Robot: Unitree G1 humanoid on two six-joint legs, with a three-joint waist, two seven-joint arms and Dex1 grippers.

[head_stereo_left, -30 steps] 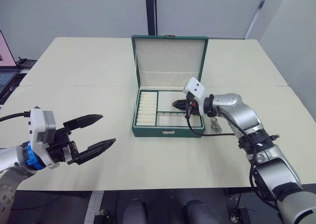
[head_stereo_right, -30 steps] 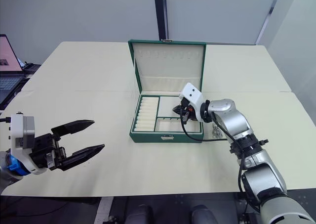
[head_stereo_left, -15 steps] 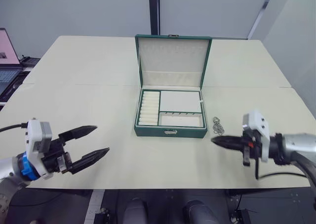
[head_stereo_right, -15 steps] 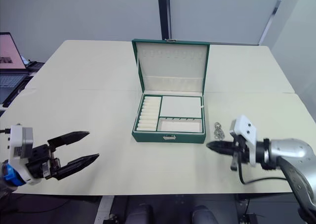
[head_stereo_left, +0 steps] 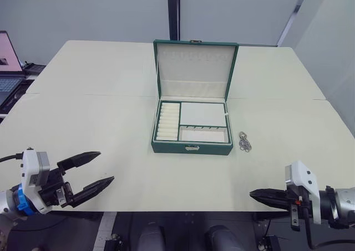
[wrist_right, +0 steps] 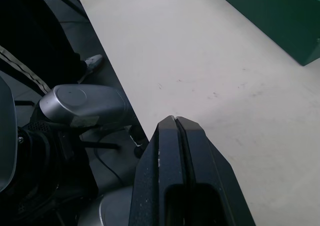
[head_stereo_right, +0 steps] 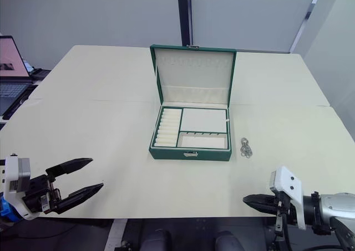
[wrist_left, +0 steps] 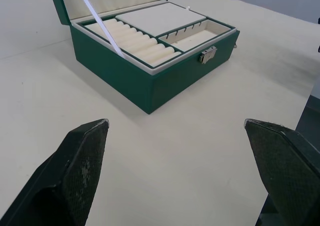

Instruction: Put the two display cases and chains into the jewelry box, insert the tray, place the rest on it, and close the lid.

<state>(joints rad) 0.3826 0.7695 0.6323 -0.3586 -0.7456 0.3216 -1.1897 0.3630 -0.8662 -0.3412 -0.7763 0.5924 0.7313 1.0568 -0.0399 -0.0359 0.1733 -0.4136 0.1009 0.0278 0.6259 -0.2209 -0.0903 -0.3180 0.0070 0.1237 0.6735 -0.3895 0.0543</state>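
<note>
Lid up, jewelry box point(head_stereo_left: 192, 127) contents visible — chain point(head_stereo_left: 244, 142) outside.

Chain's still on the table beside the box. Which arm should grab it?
Probably right. The chain lies on the table right of the jewelry box, on the right end effector side. The left end effector would have to cross the box.

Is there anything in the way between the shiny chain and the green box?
No. The chain lies on the bare table just beside the open jewelry box, on its right. The tray already covers the inside.
</note>
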